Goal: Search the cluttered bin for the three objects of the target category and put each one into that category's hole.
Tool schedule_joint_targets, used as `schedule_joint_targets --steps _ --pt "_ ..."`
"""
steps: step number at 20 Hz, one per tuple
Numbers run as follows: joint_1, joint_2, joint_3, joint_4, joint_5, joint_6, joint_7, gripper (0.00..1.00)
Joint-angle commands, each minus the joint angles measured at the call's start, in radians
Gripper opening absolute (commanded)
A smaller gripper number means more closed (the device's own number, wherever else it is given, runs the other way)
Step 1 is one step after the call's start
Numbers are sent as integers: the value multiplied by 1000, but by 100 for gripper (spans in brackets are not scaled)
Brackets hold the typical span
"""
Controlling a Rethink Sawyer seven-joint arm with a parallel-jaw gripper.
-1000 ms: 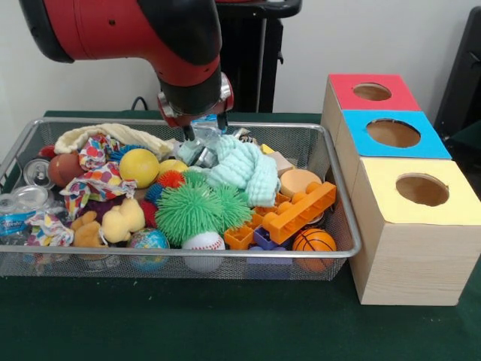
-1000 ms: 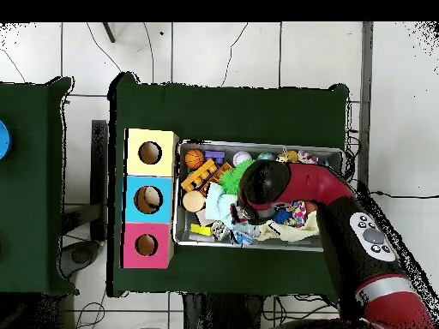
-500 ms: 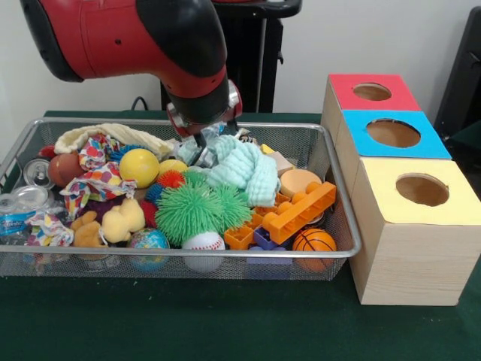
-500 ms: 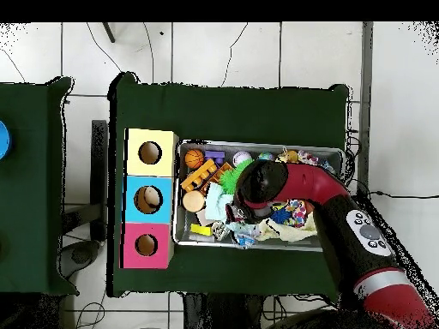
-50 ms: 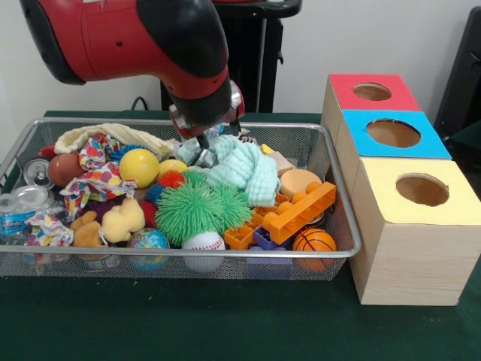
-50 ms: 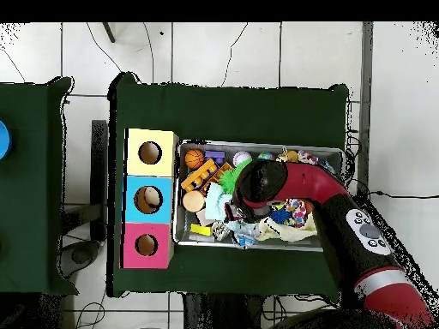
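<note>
Gripper: the gripper (image 5: 203,141) is down in the far middle of the wire bin (image 5: 342,218), its tips among crinkled clear plastic (image 5: 197,153) beside a mint-green knitted cloth (image 5: 244,167); whether it is parted or closed on anything I cannot tell.
Arm: the red and black arm (image 5: 143,37) comes in from the upper left in the front view; from overhead the arm (image 6: 330,193) covers the gripper only partly.
Bin contents, front view: yellow ball (image 5: 139,167), green spiky ball (image 5: 194,210), baseball (image 5: 203,242), small basketball (image 5: 313,241), orange building block (image 5: 301,210), globe ball (image 5: 148,241), yellow plush duck (image 5: 122,219), patterned cloth (image 5: 96,179), and a can (image 5: 30,198) at the left end.
Holes: the box (image 5: 398,226) stands just beside the bin, with a red top (image 5: 372,92), a blue top (image 5: 394,134) and a yellow top (image 5: 421,189), each with a round hole.
Overhead only: the box (image 6: 150,199) sits touching the bin's (image 6: 257,244) short side, on the green table (image 6: 231,107); something pale shows inside the blue hole (image 6: 147,200).
</note>
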State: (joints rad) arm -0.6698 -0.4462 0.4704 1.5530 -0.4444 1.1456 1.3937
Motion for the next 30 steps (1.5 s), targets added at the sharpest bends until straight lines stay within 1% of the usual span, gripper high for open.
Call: schedule_joint_targets --steps 1,5,8,10,15,21,23,25,27,28,29,30 --pt "6 -40 26 0 -58 -41 -96 100" --pt "9 -83 40 1 -48 -51 -91 100" --pt "15 -100 34 -5 -44 -86 -51 100" --pt "16 -97 37 -9 -50 -105 -55 100" --pt "14 -84 44 -21 -25 -150 -25 100" --pt "17 -63 13 -9 -27 -203 21 100" --pt "25 -71 3 6 -23 -208 38 100" --pt "40 -90 -14 27 -25 -212 63 100" --pt "67 -117 -45 46 -30 -210 111 100" --pt "87 -137 -67 58 -31 -205 146 100" --pt "97 -147 -78 62 -29 -199 158 100" --pt "115 -172 -94 74 -25 -186 181 100"
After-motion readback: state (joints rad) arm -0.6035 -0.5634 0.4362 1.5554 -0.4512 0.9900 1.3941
